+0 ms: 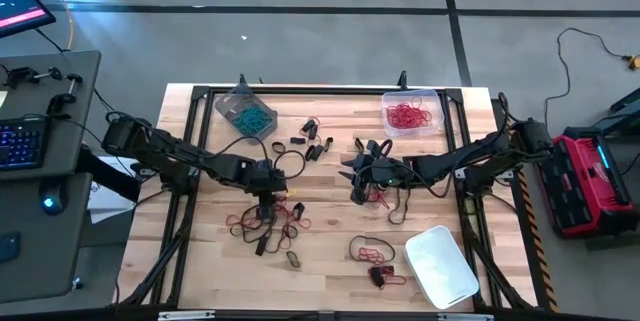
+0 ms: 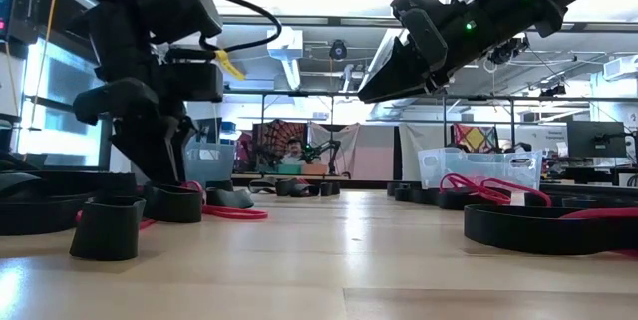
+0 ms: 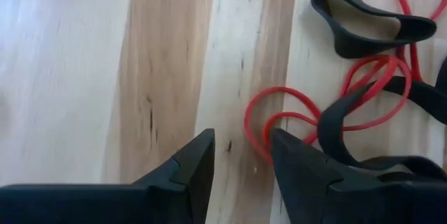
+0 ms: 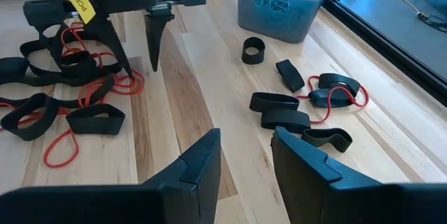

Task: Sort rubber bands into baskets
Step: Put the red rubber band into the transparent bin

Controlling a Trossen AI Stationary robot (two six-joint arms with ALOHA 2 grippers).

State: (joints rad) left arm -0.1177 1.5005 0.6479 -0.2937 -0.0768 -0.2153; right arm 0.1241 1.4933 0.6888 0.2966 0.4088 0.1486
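Low view hides the left gripper (image 3: pixel 243 155) tips; both grippers' fingers stand apart, the right gripper (image 4: pixel 246 155) empty.

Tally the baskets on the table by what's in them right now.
Holding teal bands: 1, the grey-tinted basket
Holding red bands: 1, the clear basket
Holding nothing that shows: 1, the whitish basket
Total: 3 baskets
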